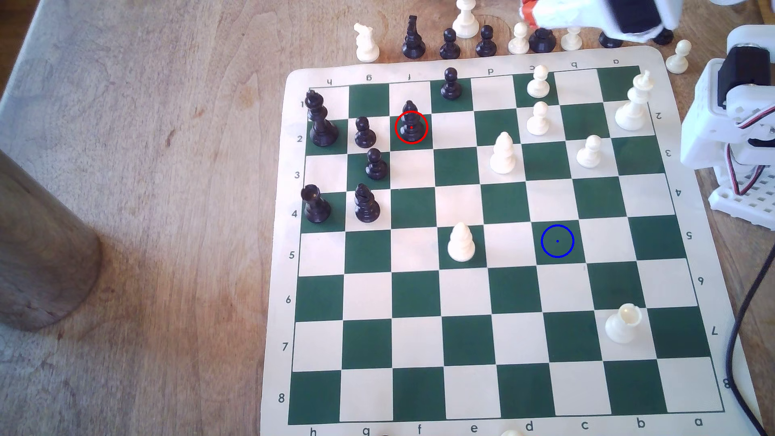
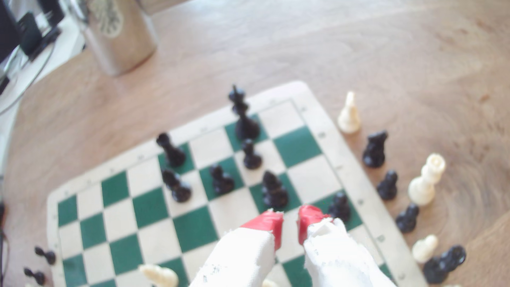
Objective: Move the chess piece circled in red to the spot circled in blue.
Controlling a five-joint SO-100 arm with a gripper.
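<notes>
the black bishop (image 1: 410, 123) stands upright on its dark green square near the far corner of the board (image 1: 713, 423), wearing the red ring, on row 2 in the f file. a black pawn (image 1: 365, 132) sits one square to the exterior view's left of it, and the black king (image 1: 320, 119) one square further that way. nothing is touching the bishop.

the blue-ringed square (image 1: 557, 241) is bare dark green, on row 5 in the c file, well apart from the bishop, toward the exterior view's right and nearer the camera. a white bishop (image 1: 461, 243) stands two squares to its left in that view.

up at the top right of the exterior view the arm hangs above the row of captured pieces off the board edge. from the wrist, the gripper (image 2: 290, 223) hovers above the board with its red-tipped fingers (image 2: 269, 223) parted by a narrow gap and nothing between them; the bishop (image 2: 273, 190) stands just beyond the tips.
</notes>
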